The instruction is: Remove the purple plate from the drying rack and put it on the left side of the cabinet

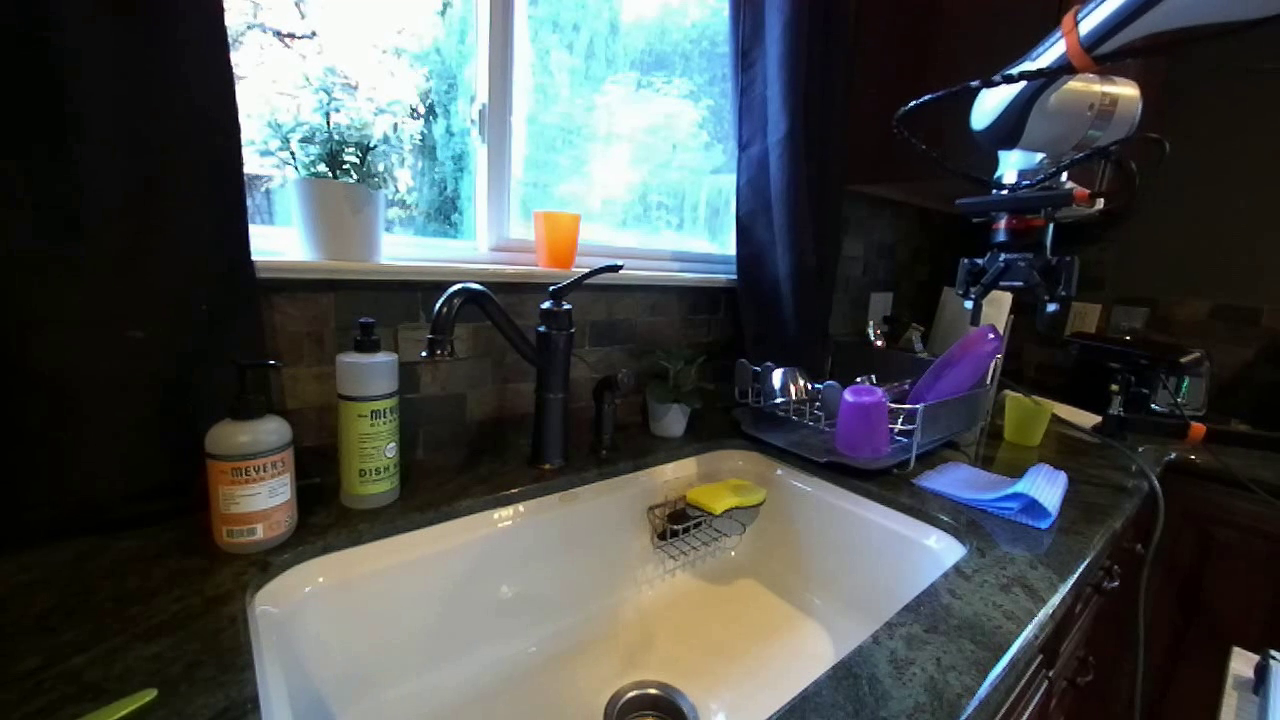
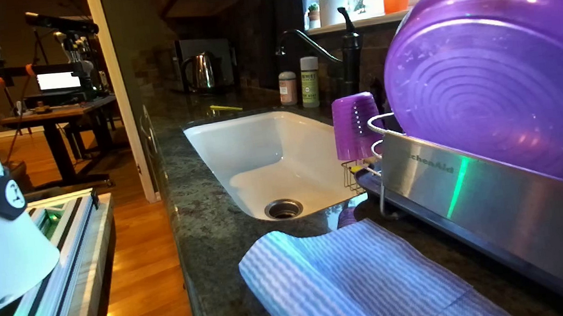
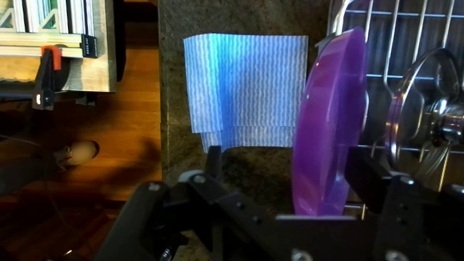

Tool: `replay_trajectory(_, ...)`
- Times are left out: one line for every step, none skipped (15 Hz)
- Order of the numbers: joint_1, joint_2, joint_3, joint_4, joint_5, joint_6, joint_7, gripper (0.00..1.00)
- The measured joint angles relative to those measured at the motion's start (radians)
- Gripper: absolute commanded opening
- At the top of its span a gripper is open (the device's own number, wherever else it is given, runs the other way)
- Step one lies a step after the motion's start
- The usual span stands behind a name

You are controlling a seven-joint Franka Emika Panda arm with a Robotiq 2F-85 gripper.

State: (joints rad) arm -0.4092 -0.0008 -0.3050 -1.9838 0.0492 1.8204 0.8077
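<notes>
The purple plate [image 1: 960, 365] leans on its edge in the drying rack [image 1: 935, 425]. In an exterior view the plate [image 2: 489, 89] stands behind the rack's steel side panel [image 2: 471, 174]. In the wrist view the plate [image 3: 322, 127] shows edge-on, and the rack's wires [image 3: 395, 76] lie to its right. My gripper [image 1: 1010, 312] is open and empty, pointing down just above the plate's upper edge. In the wrist view the plate's rim lies between the fingers of the gripper [image 3: 284, 159], closer to the right finger. The lower part of the plate is hidden by the gripper body there.
A light-blue cloth [image 3: 253, 87] lies beside the rack on the counter. A purple cup [image 1: 862, 422] stands upside down at the rack's corner. A pot lid [image 3: 398, 105] stands in the rack close to the plate. The white sink [image 1: 450, 590] and a yellow-green cup [image 1: 1026, 418] are nearby.
</notes>
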Motion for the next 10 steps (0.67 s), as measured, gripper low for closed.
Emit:
replay_trajectory(0.004,0.019,0.0,0.014,0.0,-0.001,0.001,0.7)
replay_trajectory(0.008,0.038,-0.001,0.025,0.0,-0.001,0.003,0.59)
replay_trajectory(0.012,0.056,-0.001,0.037,0.0,-0.001,0.007,0.58)
replay_trajectory(0.017,0.072,-0.001,0.046,0.0,-0.001,0.011,0.52)
replay_trajectory(0.022,0.086,-0.002,0.053,0.0,-0.001,0.014,0.42)
replay_trajectory(0.027,0.096,-0.002,0.06,0.0,-0.001,0.017,0.33)
replay_trajectory(0.03,0.103,-0.002,0.066,0.0,-0.001,0.018,0.26)
replay_trajectory(0.033,0.105,-0.003,0.07,-0.001,-0.001,0.019,0.19)
replay_trajectory(0.036,0.105,-0.003,0.074,-0.004,-0.001,0.02,0.1)
replay_trajectory(0.038,0.101,-0.004,0.078,-0.013,-0.001,0.02,0.04)
